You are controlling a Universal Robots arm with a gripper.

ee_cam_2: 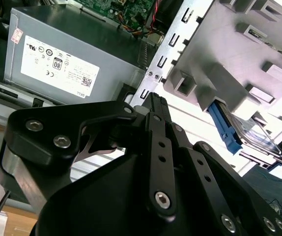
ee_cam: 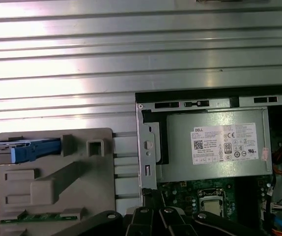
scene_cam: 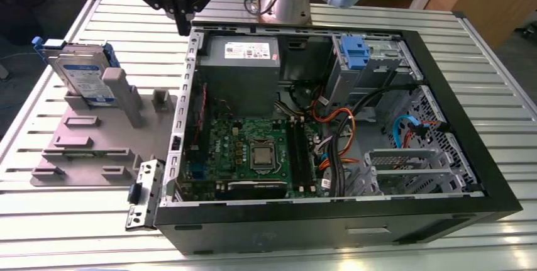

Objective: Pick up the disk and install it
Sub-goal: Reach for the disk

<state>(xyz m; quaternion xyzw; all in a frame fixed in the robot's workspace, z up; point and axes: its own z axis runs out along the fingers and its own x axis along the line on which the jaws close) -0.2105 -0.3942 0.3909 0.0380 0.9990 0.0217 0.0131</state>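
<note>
I see my claw (scene_cam: 182,26) pinched narrow, empty, above the computer case (scene_cam: 336,224) rim, by the counter (scene_cam: 75,233) far edge, disk (scene_cam: 84,76) upright in the grey holder (scene_cam: 88,142)

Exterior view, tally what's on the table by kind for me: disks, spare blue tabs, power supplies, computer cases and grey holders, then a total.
Disk: 1, propped in the holder
Spare blue tab: 1, in the case's drive bay
Power supply: 1, inside the case
Computer case: 1, side open
Grey holder: 1
Total: 5
</note>
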